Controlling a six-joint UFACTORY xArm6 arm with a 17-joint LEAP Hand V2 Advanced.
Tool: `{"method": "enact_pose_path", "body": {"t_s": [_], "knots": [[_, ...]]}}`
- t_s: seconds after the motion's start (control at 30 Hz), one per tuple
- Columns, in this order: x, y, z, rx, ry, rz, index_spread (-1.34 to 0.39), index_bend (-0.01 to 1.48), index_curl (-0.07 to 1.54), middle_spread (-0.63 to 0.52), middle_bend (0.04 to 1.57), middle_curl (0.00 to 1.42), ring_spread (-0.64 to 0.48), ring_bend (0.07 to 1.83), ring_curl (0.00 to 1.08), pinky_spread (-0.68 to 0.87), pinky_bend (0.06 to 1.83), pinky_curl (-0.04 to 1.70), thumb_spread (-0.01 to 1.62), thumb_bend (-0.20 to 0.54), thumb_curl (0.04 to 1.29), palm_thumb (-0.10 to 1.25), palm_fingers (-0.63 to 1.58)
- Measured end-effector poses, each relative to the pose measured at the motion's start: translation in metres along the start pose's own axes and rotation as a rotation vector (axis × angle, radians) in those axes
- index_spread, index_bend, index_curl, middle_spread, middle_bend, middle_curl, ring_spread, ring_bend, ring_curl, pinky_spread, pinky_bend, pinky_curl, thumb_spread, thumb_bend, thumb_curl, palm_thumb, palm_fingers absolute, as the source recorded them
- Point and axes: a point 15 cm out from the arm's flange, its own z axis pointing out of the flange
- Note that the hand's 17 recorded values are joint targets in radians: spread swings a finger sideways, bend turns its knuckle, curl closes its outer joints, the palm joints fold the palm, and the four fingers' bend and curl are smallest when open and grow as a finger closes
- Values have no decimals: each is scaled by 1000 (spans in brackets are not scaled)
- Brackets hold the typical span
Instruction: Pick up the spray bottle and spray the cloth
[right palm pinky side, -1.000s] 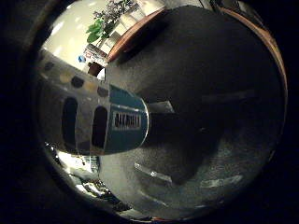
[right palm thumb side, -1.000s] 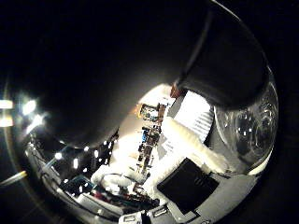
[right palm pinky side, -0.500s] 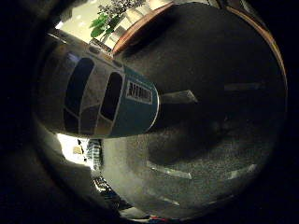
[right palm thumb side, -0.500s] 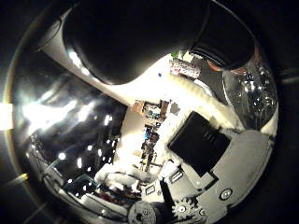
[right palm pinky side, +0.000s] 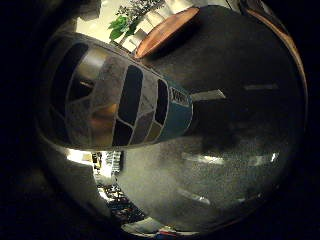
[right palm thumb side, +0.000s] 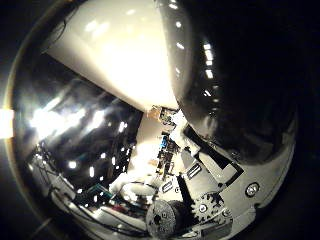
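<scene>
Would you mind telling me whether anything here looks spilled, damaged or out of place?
Nothing stands out. The spray bottle fills much of the little finger side view, so it is close to the palm, over a dark table with no spill visible. Parts of the hand show in the thumb side view. The cloth is not visible.

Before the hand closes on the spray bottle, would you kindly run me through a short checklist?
1. Spray bottle close to the palm: ok, it fills much of the little finger side view.
2. Bottle on the dark table: ok, base appears to rest there.
3. Hand fingers around the bottle: cannot tell.
4. Trigger position: cannot tell, not visible.
5. Cloth located: not ok, in neither view.
</scene>
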Motion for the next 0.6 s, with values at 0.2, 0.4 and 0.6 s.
{"method": "enact_pose_path", "body": {"t_s": [0.2,0.4,0.6], "knots": [[-21,-5,-6,8,16,-35,-305,898,874,-143,1184,741,-200,1286,606,-310,1166,636,1002,-11,534,980,1176],[-52,-12,-12,1,35,-85,-258,1031,891,-137,1264,752,-201,1343,642,-259,1219,743,1015,-12,585,1014,1147],[-89,-7,-10,-47,6,-85,-232,1101,874,-136,1317,757,-208,1381,679,-226,1224,863,1003,-15,631,1019,1116]]}}
